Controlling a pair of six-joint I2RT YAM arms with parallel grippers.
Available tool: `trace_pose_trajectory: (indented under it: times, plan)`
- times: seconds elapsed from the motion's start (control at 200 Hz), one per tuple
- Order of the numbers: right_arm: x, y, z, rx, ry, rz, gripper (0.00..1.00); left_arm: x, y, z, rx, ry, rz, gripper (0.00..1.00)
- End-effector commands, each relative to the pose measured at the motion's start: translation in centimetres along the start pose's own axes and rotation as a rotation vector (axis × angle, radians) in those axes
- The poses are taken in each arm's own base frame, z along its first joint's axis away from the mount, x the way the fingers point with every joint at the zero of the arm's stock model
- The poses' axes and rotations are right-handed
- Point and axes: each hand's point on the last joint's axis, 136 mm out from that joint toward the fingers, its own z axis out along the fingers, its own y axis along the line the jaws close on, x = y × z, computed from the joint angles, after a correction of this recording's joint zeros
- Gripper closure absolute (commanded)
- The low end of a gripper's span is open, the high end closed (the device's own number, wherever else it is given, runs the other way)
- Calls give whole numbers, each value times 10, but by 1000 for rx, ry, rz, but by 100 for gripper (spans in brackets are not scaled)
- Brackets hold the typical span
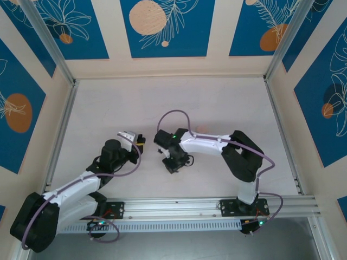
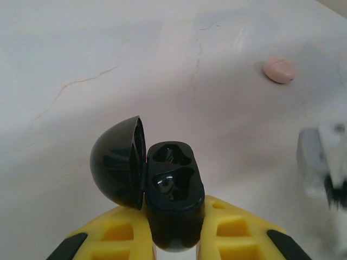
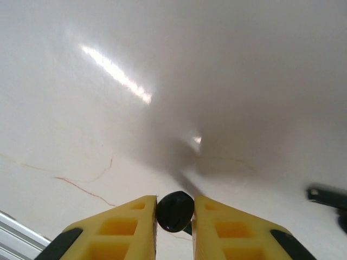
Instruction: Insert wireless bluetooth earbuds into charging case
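My left gripper is closed on the black charging case, whose lid stands open. My right gripper pinches a black earbud between its yellow fingers. One pink rounded object lies on the white table, well apart from the case.

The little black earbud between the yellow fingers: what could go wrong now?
1. The small black earbud is pinched only at the very tips of the right gripper, so it might slip or twist out.
2. The open black charging case in the left gripper has two small shaped hollows; a bud arriving turned the wrong way may not seat.
3. Its domed lid stands open beside the hollows and could get bumped.
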Motion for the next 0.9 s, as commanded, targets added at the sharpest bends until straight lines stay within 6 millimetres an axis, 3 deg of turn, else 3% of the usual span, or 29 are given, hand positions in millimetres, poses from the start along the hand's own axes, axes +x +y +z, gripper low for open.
trace_pose_trajectory:
  times: [0.0, 0.145, 0.245, 0.445, 0.68, 0.895]
  plan:
    - [-31, 0, -25, -102, -187, 108, 79, -13, -18, 3, 116, -81, 48, 86]
    - [-60, -14, -62, -207, -414, 203, 80, -19, -34, 8, 213, -161, 91, 86]
    - [-79, -20, -98, -326, -607, 228, 80, -28, -50, 10, 290, -225, 139, 86]
    - [-85, -21, -155, -507, -861, 186, 80, -48, -79, 6, 415, -369, 221, 86]
    - [-77, -12, -186, -588, -1003, 118, 79, -60, -97, 14, 513, -422, 251, 87]
    - [-80, -5, -190, -608, -1036, 84, 80, -69, -109, 15, 557, -443, 278, 87]
